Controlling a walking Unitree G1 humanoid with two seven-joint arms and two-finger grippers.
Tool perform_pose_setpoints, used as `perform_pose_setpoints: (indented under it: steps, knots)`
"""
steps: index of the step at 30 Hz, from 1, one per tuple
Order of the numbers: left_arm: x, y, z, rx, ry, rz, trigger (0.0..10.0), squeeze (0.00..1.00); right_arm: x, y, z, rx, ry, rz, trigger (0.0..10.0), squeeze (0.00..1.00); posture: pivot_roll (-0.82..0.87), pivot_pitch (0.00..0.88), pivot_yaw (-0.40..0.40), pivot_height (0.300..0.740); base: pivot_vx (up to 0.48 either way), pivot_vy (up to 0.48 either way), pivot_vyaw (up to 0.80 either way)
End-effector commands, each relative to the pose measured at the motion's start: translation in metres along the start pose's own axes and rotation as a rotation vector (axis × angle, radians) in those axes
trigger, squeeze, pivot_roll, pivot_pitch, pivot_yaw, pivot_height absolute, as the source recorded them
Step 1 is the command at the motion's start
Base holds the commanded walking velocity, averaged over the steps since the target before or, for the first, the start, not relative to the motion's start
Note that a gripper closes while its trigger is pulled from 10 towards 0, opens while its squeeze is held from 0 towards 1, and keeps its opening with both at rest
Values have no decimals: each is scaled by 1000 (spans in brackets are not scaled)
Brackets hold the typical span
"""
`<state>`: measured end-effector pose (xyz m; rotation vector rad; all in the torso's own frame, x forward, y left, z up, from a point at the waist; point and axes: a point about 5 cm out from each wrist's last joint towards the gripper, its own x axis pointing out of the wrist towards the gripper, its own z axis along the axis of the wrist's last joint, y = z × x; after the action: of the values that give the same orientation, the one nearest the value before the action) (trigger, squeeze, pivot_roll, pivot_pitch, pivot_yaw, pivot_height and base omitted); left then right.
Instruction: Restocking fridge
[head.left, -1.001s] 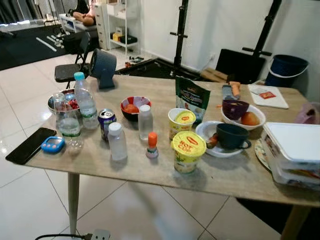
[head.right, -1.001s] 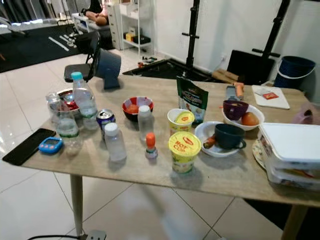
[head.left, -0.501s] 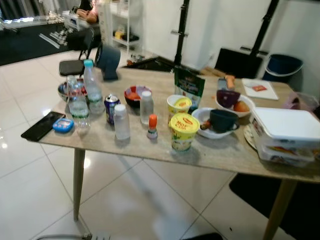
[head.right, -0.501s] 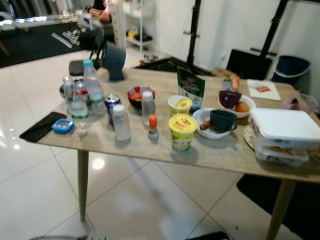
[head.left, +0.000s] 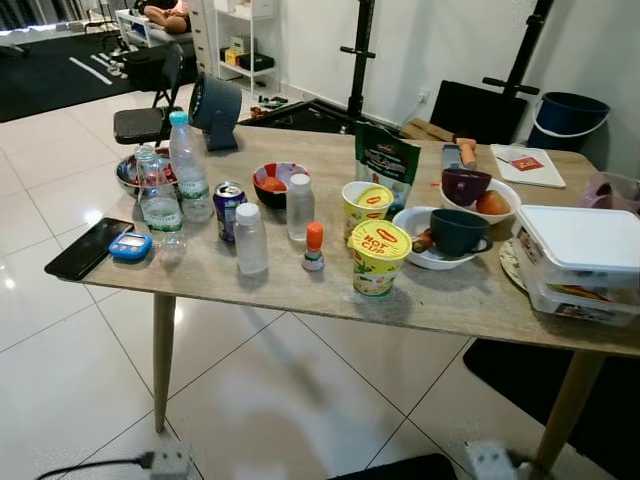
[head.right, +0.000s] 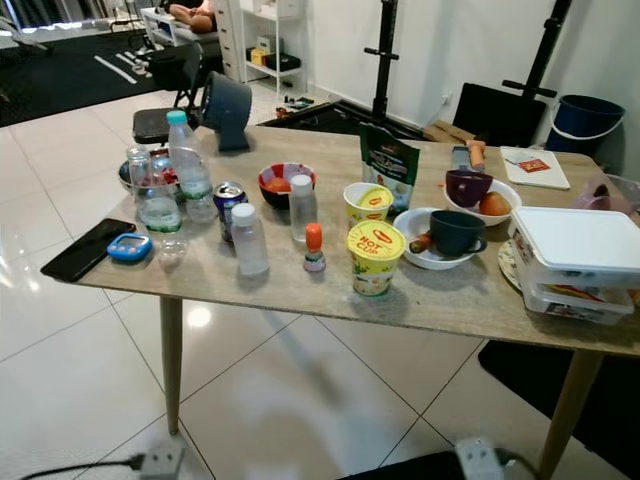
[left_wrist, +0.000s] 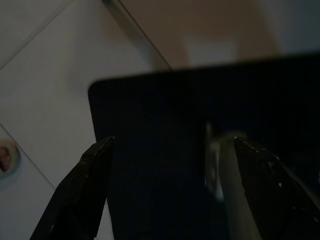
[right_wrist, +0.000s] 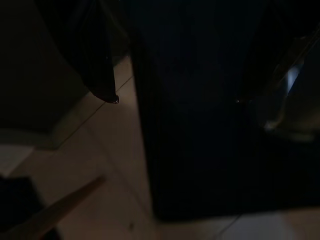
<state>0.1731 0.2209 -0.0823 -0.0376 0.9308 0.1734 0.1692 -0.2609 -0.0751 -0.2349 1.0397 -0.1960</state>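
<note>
A wooden table (head.left: 300, 290) stands ahead of me, crowded with groceries. At its left are a tall blue-capped water bottle (head.left: 188, 170), a shorter bottle (head.left: 160, 210) and a drinks can (head.left: 229, 208). Two small white bottles (head.left: 250, 240) and an orange-capped one (head.left: 314, 247) stand mid-table. Beside them are two yellow noodle cups (head.left: 379, 258) and a green pouch (head.left: 385, 160). A white lidded container (head.left: 580, 260) sits at the right end. My left gripper (left_wrist: 174, 141) hangs open over floor tiles and something dark. The right gripper (right_wrist: 175, 100) also hangs open, in shade.
A red bowl (head.left: 275, 182), a dark mug (head.left: 455, 230) in a white bowl and a purple bowl (head.left: 465, 185) share the table. A phone (head.left: 88, 247) and a blue device (head.left: 131, 245) lie at its left edge. A chair (head.left: 145, 115) and a blue bin (head.left: 570, 112) stand behind.
The whole picture has shifted: the table now looks farther off and more floor shows in front of it. Nothing on the table has moved.
</note>
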Motion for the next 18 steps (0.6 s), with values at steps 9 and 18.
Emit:
perform_pose_setpoints:
  steps: [9,18]
  knots:
    - [-9,76,50,-221,-238,243,10000,0,0,-9,3,61,5,-36,10000,0,5,14,-12,740,0,0,0]
    - [-32,126,111,-356,-555,321,10000,0,-1,-6,-6,53,37,-30,10000,0,9,21,-12,740,0,0,0]
